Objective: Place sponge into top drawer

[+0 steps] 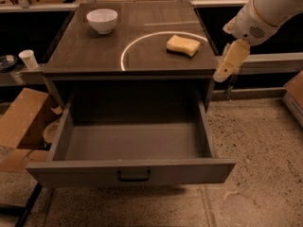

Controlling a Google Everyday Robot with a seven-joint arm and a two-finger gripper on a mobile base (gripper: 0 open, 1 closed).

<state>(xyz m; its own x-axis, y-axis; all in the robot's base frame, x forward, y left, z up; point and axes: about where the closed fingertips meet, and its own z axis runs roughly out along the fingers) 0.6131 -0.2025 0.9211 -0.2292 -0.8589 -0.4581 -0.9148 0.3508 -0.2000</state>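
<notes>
- Sponge (182,45): pale yellow, lying flat on the bench (85,56), right front part of the top, inside a thin white arc (124,56) marked on the surface.
- Top drawer (132,171): pulled well out below the bench top, interior bare and dark. Small dark pull handle (134,176) at the centre of the front panel.
- Claw (225,69): off the bench's right edge, in the air, hanging down-left from a white arm that enters from the upper right. Near the front right corner of the top, apart from the sponge. Released or clenched: cannot tell.
- White bowl (102,21): upright, rear left of the bench, well apart from the sponge.
- Left side: white paper cup (29,59) on a lower ledge; cardboard box (21,122) on the floor beside the drawer.
</notes>
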